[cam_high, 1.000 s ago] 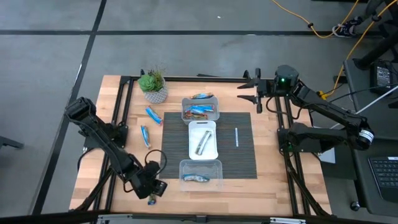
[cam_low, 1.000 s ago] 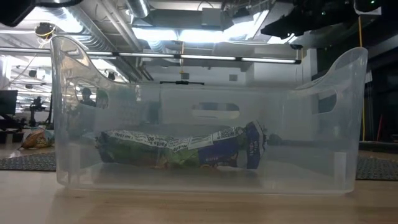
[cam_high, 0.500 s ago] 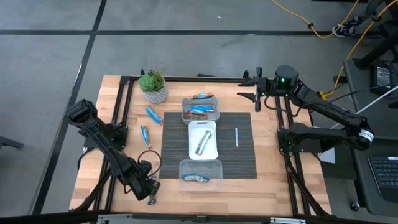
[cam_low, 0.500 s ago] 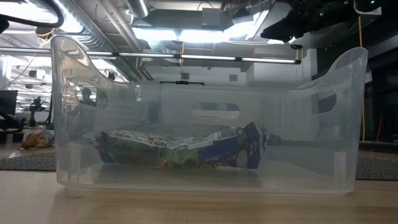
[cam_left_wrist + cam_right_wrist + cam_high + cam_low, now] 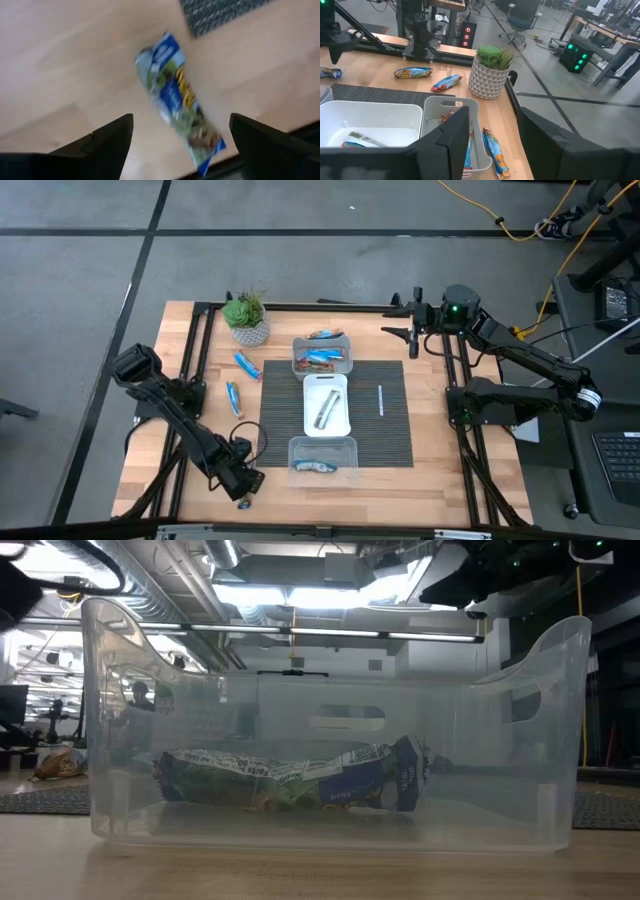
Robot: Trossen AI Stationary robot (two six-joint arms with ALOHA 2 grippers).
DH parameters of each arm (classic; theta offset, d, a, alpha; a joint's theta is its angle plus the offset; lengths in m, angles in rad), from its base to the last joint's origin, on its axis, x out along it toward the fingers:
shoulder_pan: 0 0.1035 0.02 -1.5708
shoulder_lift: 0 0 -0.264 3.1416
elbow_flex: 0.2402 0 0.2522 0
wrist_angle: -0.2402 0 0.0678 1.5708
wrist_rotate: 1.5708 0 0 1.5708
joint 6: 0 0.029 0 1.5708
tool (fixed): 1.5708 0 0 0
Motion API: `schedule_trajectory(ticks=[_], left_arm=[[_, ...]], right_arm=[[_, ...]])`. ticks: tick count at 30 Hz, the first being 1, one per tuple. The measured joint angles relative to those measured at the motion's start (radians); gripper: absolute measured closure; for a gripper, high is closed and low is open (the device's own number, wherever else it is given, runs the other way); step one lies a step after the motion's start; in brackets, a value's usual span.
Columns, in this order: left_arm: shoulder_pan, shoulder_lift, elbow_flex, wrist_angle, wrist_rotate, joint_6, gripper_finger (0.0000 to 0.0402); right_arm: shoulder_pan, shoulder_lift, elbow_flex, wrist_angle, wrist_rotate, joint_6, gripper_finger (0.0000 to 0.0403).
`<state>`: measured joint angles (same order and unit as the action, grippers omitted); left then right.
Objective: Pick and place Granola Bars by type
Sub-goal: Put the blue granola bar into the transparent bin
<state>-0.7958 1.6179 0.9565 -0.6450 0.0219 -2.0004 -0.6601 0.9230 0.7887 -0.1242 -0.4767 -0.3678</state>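
The left gripper [image 5: 177,145], jaws spread wide, hovers over a blue granola bar [image 5: 179,102] just off the mat's [image 5: 225,12] corner; light, crinkly and slippery, it is best pinched mid-length.

We count several Granola Bars in shiny wrappers, mostly blue; one blue bar [image 5: 180,102] lies flat on the bare wood at the table's near left corner, yellow lettering up, just off the mat's edge; two blue bars [image 5: 240,380] lie apart on the wood near the left edge — one closer to the plant pot; one bar [image 5: 290,778] lies crumpled in the near clear tub; a darker bar [image 5: 324,411] rests slantwise in the white tray; more bars [image 5: 321,357] sit in the far tub, one [image 5: 326,335] just behind it.
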Motion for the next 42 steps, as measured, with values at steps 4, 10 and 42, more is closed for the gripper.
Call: schedule_trajectory(ticks=[4, 10, 42], left_arm=[[0.035, 0.051, 0.000, 0.018, 0.007, 0.060, 0.0081], [0.060, 0.117, 0.003, 0.013, 0.075, 0.086, 0.0098], [0.202, -0.279, -0.002, -0.237, -0.131, 0.217, 0.0379]], right_arm=[[0.000, 0.000, 0.000, 0.000, 0.000, 0.000, 0.0234], [0.000, 0.000, 0.000, 0.000, -0.003, 0.000, 0.0234], [0.000, 0.000, 0.000, -0.024, -0.004, -0.007, 0.0234]])
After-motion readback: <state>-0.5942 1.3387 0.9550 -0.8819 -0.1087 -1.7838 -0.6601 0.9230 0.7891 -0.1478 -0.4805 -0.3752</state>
